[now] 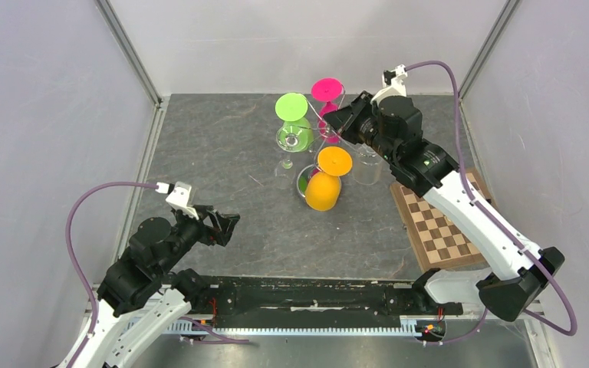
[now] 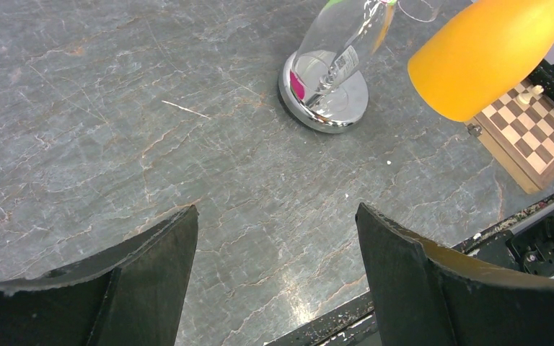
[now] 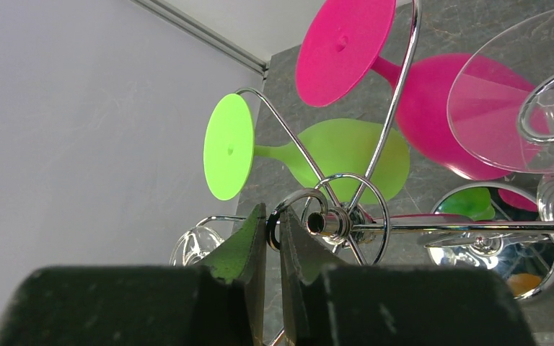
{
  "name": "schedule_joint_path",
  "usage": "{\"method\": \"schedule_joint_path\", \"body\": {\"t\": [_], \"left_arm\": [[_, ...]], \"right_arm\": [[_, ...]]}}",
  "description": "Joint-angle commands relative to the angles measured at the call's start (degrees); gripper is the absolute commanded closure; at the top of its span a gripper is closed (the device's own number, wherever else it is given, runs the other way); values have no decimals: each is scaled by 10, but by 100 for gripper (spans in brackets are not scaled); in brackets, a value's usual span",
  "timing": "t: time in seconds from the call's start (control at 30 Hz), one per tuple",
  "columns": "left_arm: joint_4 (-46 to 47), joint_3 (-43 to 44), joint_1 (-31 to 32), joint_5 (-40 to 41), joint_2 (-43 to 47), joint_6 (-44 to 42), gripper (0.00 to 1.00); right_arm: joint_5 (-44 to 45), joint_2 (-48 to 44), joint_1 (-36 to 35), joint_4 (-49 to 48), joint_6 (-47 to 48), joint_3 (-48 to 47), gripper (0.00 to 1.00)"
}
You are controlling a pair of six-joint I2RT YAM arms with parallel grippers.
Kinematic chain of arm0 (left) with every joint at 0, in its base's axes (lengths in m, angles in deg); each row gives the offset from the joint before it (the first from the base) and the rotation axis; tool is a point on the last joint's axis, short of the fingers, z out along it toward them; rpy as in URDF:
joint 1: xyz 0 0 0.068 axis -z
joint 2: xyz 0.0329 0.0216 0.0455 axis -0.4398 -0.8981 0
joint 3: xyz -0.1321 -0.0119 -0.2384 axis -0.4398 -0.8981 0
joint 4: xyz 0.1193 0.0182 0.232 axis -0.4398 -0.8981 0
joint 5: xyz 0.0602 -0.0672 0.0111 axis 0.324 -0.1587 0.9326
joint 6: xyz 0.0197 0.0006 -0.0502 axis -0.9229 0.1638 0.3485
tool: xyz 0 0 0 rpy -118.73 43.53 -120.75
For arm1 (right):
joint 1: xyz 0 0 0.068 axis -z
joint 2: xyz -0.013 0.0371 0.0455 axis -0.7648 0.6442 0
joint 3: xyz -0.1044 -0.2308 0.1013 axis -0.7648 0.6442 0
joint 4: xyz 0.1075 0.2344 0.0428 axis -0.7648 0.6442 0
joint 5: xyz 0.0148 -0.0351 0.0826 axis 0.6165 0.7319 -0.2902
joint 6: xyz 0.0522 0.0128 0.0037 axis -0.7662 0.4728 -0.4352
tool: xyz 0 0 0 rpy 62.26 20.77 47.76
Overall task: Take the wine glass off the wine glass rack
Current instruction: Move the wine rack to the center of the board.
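Note:
The chrome wine glass rack (image 1: pixel 330 132) stands at the back middle of the table, its round mirrored base (image 2: pixel 324 90) in the left wrist view. Green (image 1: pixel 293 123), pink (image 1: pixel 327 96), orange (image 1: pixel 324 184) and clear (image 1: pixel 366 165) wine glasses hang upside down from its arms. My right gripper (image 3: pixel 273 216) is at the rack's top, shut on a curled scroll wire beside the hub (image 3: pixel 335 222). The green (image 3: pixel 346 155), pink (image 3: pixel 433 108) and clear (image 3: pixel 505 101) glasses hang beyond it. My left gripper (image 2: pixel 274 216) is open and empty over the table, near left of the rack (image 1: pixel 226 228).
A wooden chessboard (image 1: pixel 437 222) lies at the right under the right arm; it also shows in the left wrist view (image 2: pixel 530 137). Grey walls enclose the table on the left, right and back. A black rail (image 1: pixel 314 295) runs along the near edge.

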Motion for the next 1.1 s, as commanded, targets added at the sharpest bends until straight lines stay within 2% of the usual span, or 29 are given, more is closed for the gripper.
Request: {"method": "schedule_joint_path", "body": {"t": [0.0, 1.07], "left_arm": [[16, 0, 1, -1, -3, 18, 13], [16, -1, 1, 1, -7, 18, 13]], "right_arm": [[9, -79, -4, -253, -10, -35, 100], [24, -60, -4, -216, 4, -16, 100]]}}
